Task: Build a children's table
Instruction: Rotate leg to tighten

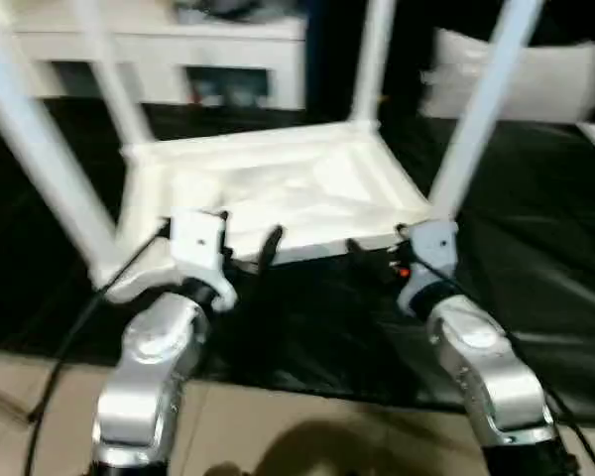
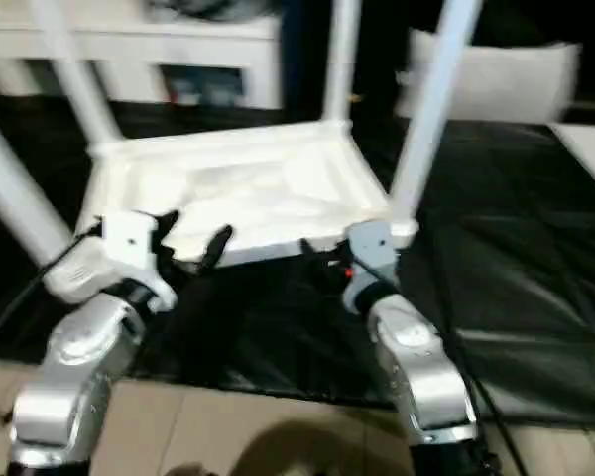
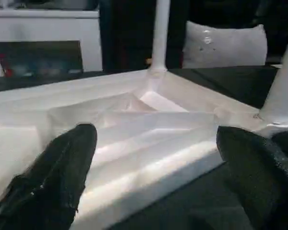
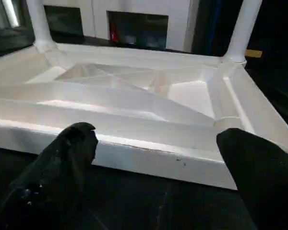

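The children's table lies upside down on a black mat, its ribbed white top [image 1: 278, 188] facing up. All four white legs stand in the corner sockets: near left [image 1: 40, 149], far left [image 1: 109, 79], far right [image 1: 372, 59], near right [image 1: 481, 109]. My left gripper [image 1: 218, 241] hovers at the top's near edge, towards its left end, open and holding nothing. My right gripper [image 1: 382, 248] is open just short of the same edge, near the right corner. In the wrist views the left gripper [image 3: 153, 177] and the right gripper [image 4: 153, 177] each frame that edge between spread fingers.
The black mat [image 1: 535, 248] covers the work table under and around the children's table. Tan tiles [image 1: 278, 426] lie nearest me. A white low cabinet [image 1: 159, 50] stands at the back left and a white cushion [image 1: 516, 74] at the back right. Black cables trail from both wrists.
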